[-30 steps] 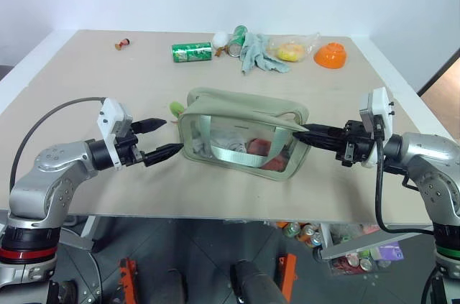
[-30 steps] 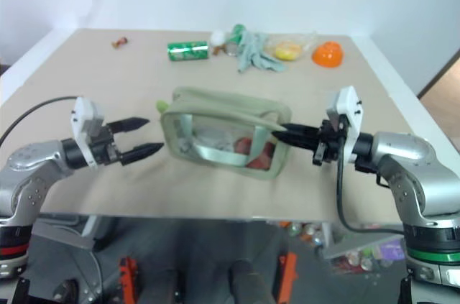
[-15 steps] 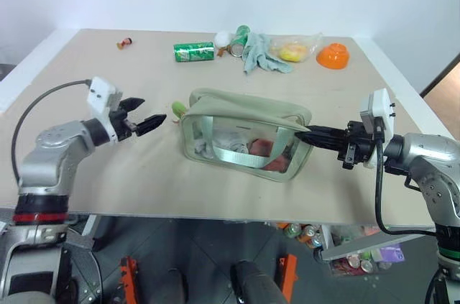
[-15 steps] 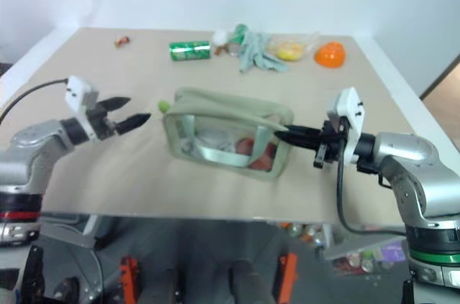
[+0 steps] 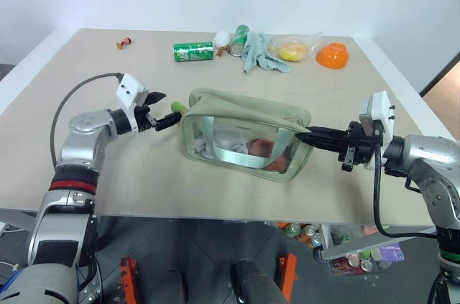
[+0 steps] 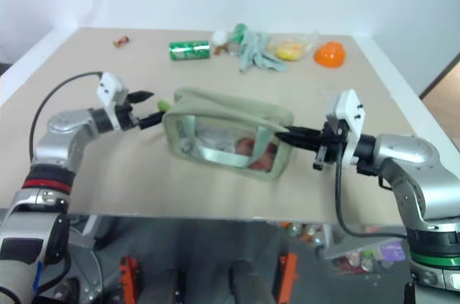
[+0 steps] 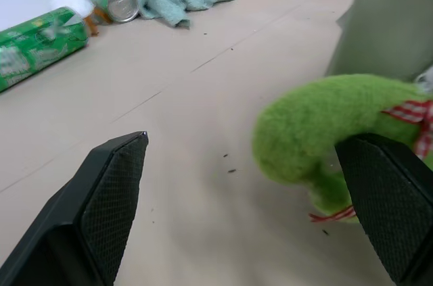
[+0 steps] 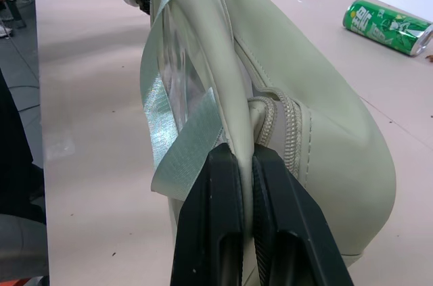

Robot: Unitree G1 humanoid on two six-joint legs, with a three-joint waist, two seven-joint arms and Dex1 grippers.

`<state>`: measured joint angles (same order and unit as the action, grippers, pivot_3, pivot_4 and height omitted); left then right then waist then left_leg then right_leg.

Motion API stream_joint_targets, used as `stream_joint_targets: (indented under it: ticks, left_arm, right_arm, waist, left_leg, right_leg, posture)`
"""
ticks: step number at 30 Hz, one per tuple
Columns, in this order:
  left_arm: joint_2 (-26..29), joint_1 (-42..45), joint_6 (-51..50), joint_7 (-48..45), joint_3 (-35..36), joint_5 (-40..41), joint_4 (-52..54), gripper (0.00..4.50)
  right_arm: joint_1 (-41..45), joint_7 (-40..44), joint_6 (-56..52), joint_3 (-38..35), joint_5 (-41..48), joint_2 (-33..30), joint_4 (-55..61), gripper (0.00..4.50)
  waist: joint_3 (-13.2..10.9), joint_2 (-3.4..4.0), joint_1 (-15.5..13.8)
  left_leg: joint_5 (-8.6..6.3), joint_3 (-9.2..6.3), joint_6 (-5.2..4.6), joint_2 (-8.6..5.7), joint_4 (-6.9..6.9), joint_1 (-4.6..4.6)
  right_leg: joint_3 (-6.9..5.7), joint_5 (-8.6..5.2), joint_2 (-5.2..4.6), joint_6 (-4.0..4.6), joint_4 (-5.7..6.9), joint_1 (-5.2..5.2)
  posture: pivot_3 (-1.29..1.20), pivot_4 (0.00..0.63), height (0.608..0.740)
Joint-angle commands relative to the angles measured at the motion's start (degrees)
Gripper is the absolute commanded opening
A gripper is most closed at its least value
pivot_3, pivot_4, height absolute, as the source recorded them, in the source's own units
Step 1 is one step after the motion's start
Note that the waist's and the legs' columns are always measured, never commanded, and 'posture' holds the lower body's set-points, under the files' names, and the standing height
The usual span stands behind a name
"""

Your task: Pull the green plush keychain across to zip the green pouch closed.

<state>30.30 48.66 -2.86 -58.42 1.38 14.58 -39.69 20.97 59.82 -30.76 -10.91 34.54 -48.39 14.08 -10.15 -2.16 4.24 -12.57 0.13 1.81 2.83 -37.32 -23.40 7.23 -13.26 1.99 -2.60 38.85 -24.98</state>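
Two grippers flank the green pouch (image 5: 244,139), which sits mid-table on the beige table (image 5: 144,174), long side roughly toward us, clear plastic front showing a pale webbing handle and some reddish stuff inside.

Left gripper (image 5: 164,108) is level w/ the tabletop, pointing at the pouch's left end, fingers apart. In the left wrist view we see the green plush keychain (image 7: 325,137) between the two black finger pads (image 7: 111,198), up against the pad nearer the pouch and well clear of the other, so nothing is clamped. The keychain has a red-and-white checked ribbon on it. From the head cam the keychain (image 5: 177,108) sits at the pouch's left top corner, just beside the left fingertips.

Right gripper (image 5: 305,134) is at the pouch's right end, fingers together and pinched on the pouch's fabric: the right wrist view shows both fingers (image 8: 216,232) squeezing the sage-green edge strip next to the zipper end, w/ the webbing handle (image 8: 179,157) hanging just beside them.

Far edge of the table, well apart from the pouch: a green soda can (image 5: 192,52) lying on its side, a second can (image 5: 238,40) end-on, a grey-green glove (image 5: 259,54), a clear bag w/ something yellow in it (image 5: 292,50), an orange bowl (image 5: 332,55), and a tiny red-brown item (image 5: 124,44) toward the far left corner.
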Motion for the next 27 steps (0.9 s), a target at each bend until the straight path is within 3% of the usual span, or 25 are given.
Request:
stream_joint_targets:
  ticks: [1, 10, 11, 20, 27]
  left_arm:
    - [-0.61, 3.59, 3.8, -1.97, 0.13, -0.92, -3.06, 3.29]
    - [-1.36, 5.07, 6.59, -3.76, 0.88, -1.13, -5.8, 0.16]
    - [-1.25, 4.93, 6.41, -3.61, 1.31, -0.68, -5.35, 0.03]
    - [0.15, 4.28, -2.2, -0.82, 7.0, 6.12, 8.4, 0.03]
    - [-1.89, 4.89, -10.49, 0.27, 4.83, 9.27, 21.55, 0.03]
  right_arm:
    - [0.34, -0.28, 0.59, -1.06, 0.04, -0.92, 1.96, 0.0]
    - [0.47, -0.33, 0.95, -1.06, -0.32, -1.0, 1.83, 0.0]
    - [0.48, -0.3, 1.0, -1.04, -0.38, -1.02, 1.79, 0.0]
    - [0.94, 0.08, 1.39, -0.66, -0.92, -1.13, 1.16, 0.0]
    - [1.64, 0.21, 1.45, 0.15, -1.44, -0.68, 0.6, 0.0]
  waist:
    - [0.0, 0.0, 0.04]
    - [0.0, 0.0, 0.04]
    - [0.0, 0.0, 0.04]
    - [-0.01, -0.02, 0.05]
    - [-0.01, -0.02, 0.03]
  left_leg:
    - [0.0, 0.0, 0.0, 0.0, 0.0, 0.0]
    - [0.0, -0.03, 0.0, 0.0, 0.01, -0.01]
    - [0.0, -0.03, 0.0, 0.0, 0.01, -0.01]
    - [0.0, -0.05, 0.0, 0.01, 0.01, -0.03]
    - [0.0, -0.05, 0.0, 0.01, -0.01, 0.0]
  right_leg:
    - [0.0, 0.0, 0.0, 0.0, 0.0, 0.0]
    - [-0.02, 0.0, 0.0, -0.01, 0.01, -0.01]
    - [-0.02, 0.0, 0.0, -0.01, 0.01, -0.01]
    - [-0.02, 0.0, 0.0, -0.04, 0.01, -0.02]
    - [-0.02, 0.0, 0.0, -0.05, 0.01, 0.01]
  posture:
    - [0.0, 0.15, 0.74]
    - [0.0, 0.15, 0.74]
    - [0.0, 0.15, 0.74]
    - [0.0, 0.15, 0.74]
    - [0.0, 0.15, 0.74]
